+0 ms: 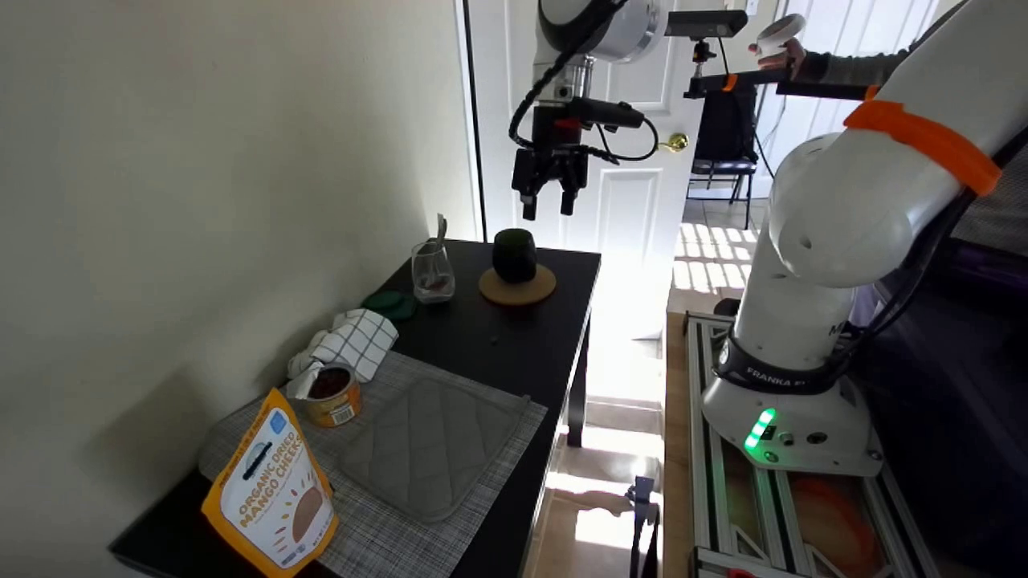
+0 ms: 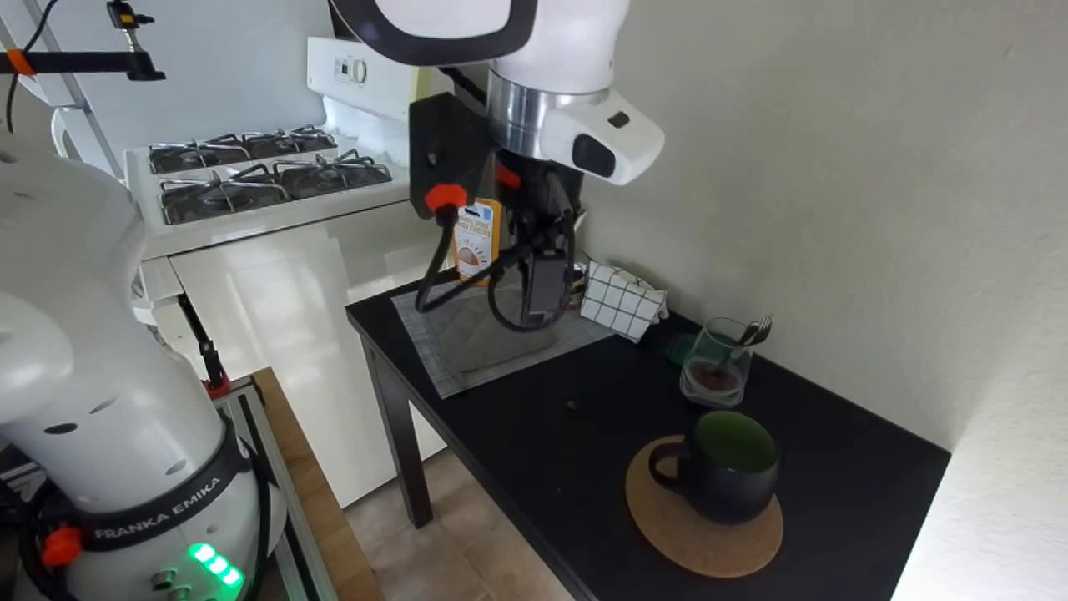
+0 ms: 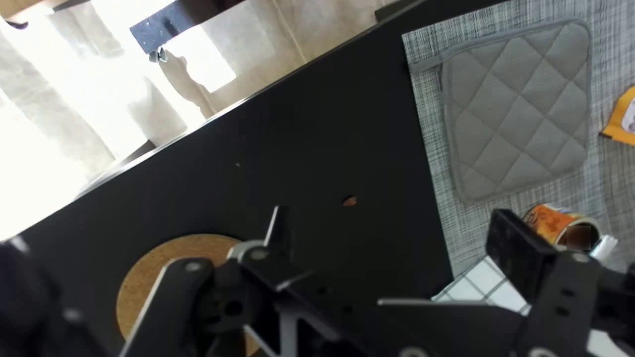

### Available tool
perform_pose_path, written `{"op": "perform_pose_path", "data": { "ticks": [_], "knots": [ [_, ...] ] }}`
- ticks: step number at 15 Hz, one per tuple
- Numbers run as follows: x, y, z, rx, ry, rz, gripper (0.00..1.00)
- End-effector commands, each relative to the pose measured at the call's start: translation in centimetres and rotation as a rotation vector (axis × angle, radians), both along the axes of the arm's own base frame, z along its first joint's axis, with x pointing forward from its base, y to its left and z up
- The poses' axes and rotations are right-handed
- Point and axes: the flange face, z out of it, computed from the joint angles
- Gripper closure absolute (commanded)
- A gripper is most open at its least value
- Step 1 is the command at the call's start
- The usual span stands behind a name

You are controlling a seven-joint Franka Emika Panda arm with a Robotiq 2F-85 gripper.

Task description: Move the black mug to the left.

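Note:
The black mug (image 1: 514, 258) stands upright on the round tan coaster (image 1: 518, 296) near the far end of the black table. In an exterior view the mug (image 2: 727, 477) shows a green inside and a handle to the left; the coaster (image 2: 676, 538) is under it. My gripper (image 1: 548, 207) is open and empty, with its fingers pointing down, above the table. It also shows, partly hidden by cables, in an exterior view (image 2: 544, 292). In the wrist view the fingers (image 3: 389, 220) are wide apart over bare table; the coaster (image 3: 141, 285) is partly covered by the gripper, and the mug is hidden.
A clear glass with cutlery (image 1: 434, 277) stands beside the mug, near the wall. A green lid (image 1: 389, 303), checkered cloth (image 1: 357, 341), open can (image 1: 333, 401), yellow mango bag (image 1: 277, 498) and grey pot holder (image 1: 434, 449) lie further along. The table's edge (image 2: 501, 501) faces the robot base.

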Motion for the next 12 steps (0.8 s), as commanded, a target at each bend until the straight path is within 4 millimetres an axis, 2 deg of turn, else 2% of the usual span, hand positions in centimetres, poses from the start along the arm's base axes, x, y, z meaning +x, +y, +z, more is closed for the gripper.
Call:
{"op": "perform_pose_path", "data": {
  "ticks": [1, 2, 4, 8, 12],
  "knots": [
    [1.2, -4.6, -0.9, 0.062, 0.047, -0.182, 0.0],
    [0.0, -3.1, -0.5, 0.029, 0.019, -0.099, 0.0],
    [0.5, -4.5, -0.8, 0.041, 0.032, -0.145, 0.0],
    [1.0, -4.7, -1.1, 0.043, 0.045, -0.16, 0.0],
    [0.6, -3.4, -3.5, -0.168, 0.132, -0.298, 0.0]
  ]
}}
